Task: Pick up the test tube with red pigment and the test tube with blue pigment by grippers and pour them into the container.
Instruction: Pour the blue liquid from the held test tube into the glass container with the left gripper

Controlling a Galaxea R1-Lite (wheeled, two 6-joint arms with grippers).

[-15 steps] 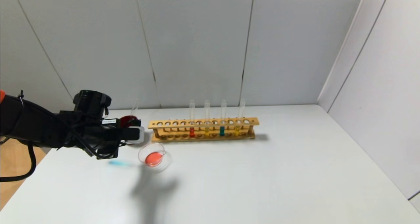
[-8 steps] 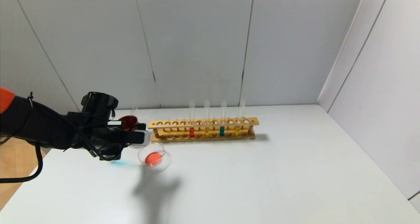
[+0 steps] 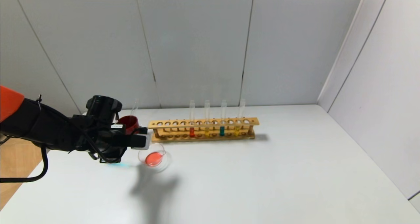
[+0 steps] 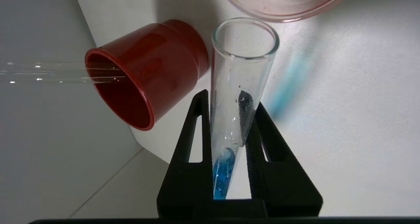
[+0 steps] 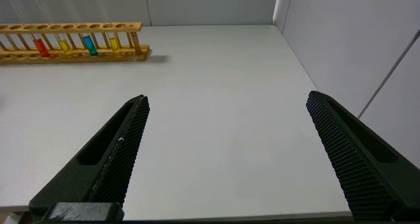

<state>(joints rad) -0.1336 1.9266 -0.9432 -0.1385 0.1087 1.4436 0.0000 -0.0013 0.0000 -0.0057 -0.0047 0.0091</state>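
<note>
My left gripper [image 3: 144, 141] is shut on the test tube with blue pigment [image 4: 241, 86], held close to level just left of the container [image 3: 154, 158]. The tube's open mouth is near the container's rim [image 4: 282, 15], and the blue liquid sits at its closed end between my fingers. The container is a low clear glass dish with red liquid in it. One more test tube with red pigment [image 3: 192, 124] and one with blue pigment [image 3: 222, 122] stand in the wooden rack [image 3: 203, 129]. My right gripper [image 5: 228, 97] is open and empty above the table's near right side.
A dark red cup [image 3: 129, 123] holding an empty clear tube [image 3: 134, 107] stands just behind my left gripper. Two yellow-liquid tubes [image 3: 206, 124] stand in the rack too. A blue glow [image 3: 118, 164] lies on the table under the held tube. Walls close the back and right.
My left gripper has moved down a little with the blue tube, staying near the container's left rim. The right arm has not moved.
</note>
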